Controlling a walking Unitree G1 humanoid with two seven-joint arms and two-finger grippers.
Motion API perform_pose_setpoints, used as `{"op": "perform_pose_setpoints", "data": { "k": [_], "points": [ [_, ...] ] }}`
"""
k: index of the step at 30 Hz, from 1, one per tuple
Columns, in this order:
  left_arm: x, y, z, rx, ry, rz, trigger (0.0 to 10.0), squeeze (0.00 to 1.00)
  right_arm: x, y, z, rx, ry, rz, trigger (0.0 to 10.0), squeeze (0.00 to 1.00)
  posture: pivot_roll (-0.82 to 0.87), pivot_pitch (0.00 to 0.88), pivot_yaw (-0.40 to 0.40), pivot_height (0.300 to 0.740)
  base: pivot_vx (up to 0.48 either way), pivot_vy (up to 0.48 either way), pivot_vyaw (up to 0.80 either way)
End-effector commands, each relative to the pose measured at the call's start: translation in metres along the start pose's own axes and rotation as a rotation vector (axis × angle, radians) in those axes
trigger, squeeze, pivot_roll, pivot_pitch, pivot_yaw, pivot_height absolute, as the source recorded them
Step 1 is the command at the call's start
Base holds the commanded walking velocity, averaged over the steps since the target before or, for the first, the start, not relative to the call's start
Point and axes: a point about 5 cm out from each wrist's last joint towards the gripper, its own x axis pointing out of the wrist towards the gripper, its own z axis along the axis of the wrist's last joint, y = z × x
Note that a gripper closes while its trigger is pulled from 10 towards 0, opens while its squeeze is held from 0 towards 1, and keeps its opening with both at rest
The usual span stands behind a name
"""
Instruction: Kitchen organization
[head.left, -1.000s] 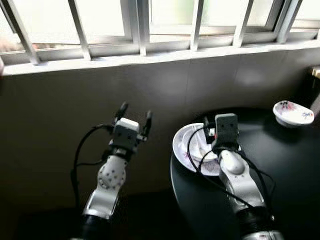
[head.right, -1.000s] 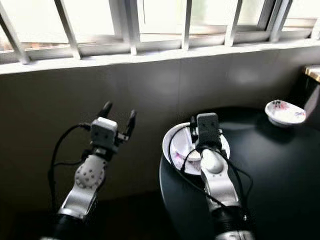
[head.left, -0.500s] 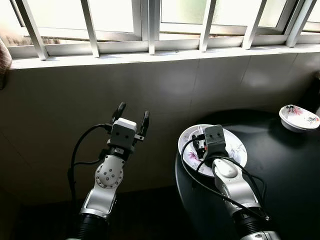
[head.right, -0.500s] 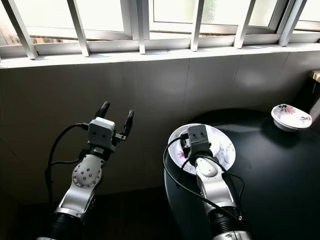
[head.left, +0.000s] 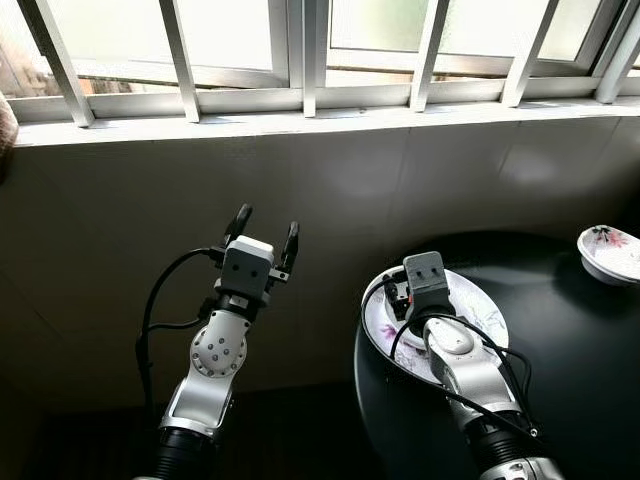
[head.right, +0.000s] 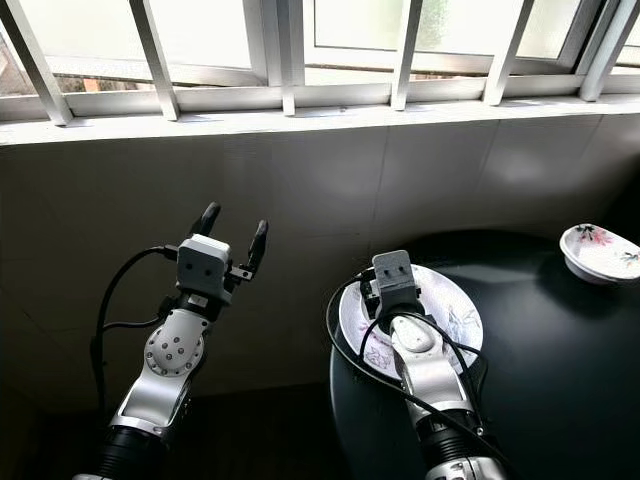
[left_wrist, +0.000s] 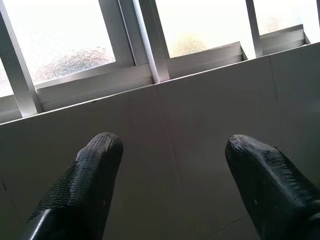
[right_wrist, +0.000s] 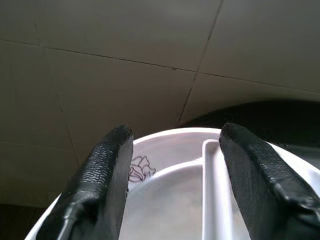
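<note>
A white plate (head.left: 470, 305) with a flower pattern lies at the left edge of the round black table (head.left: 560, 380). My right gripper (right_wrist: 175, 131) hovers low over the plate's far-left part, open, its fingers (right_wrist: 107, 165) apart above the rim. Between them a narrow white ridge (right_wrist: 210, 165), perhaps a spoon handle, lies in the plate, untouched. To the left of the table my left gripper (head.left: 267, 222) is raised in the air, open and empty. It points at the tiled wall (left_wrist: 200, 110) under the window.
A small white flowered bowl (head.right: 600, 250) stands at the table's far right. The tiled wall (head.left: 340, 190) and a barred window sill (head.left: 300, 118) close off the far side. Dark floor (head.left: 290, 430) lies between the wall and the table.
The head view has shifted and sharpened from blur. My right gripper has drifted slightly left over the plate. The left arm has shifted a little at the same height.
</note>
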Motion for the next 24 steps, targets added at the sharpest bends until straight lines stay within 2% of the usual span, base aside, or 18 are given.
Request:
{"op": "perform_pose_setpoints", "data": {
  "k": [1,8,17,20,24],
  "points": [
    [0.002,-0.001,0.001,0.004,-0.001,-0.006,10.0,0.0,0.002,0.0,0.0,-0.015,0.023,0.019,10.0,0.0,0.07,0.0,-0.027,0.74,0.259,0.0,0.0],
    [0.002,-0.003,0.003,-0.023,-0.02,-0.007,10.0,0.0,0.004,-0.01,-0.001,-0.052,0.053,0.001,10.0,0.0,0.07,0.0,-0.033,0.74,0.071,0.0,0.0],
    [0.002,-0.005,0.004,-0.02,-0.024,-0.012,10.0,0.0,0.002,-0.003,0.0,-0.057,0.048,0.014,10.0,0.0,0.06,0.0,-0.034,0.74,0.0,0.0,0.0],
    [0.002,-0.005,0.003,-0.02,-0.023,-0.012,10.0,0.0,0.0,0.002,0.001,-0.038,0.04,0.031,10.0,0.0,0.06,0.0,-0.034,0.74,0.0,0.0,0.0],
    [0.001,-0.005,0.002,-0.019,-0.022,-0.013,10.0,0.0,0.002,-0.003,0.015,0.028,-0.034,-0.003,10.0,0.0,0.06,0.0,-0.034,0.74,0.0,0.0,0.0]
  ]
}}
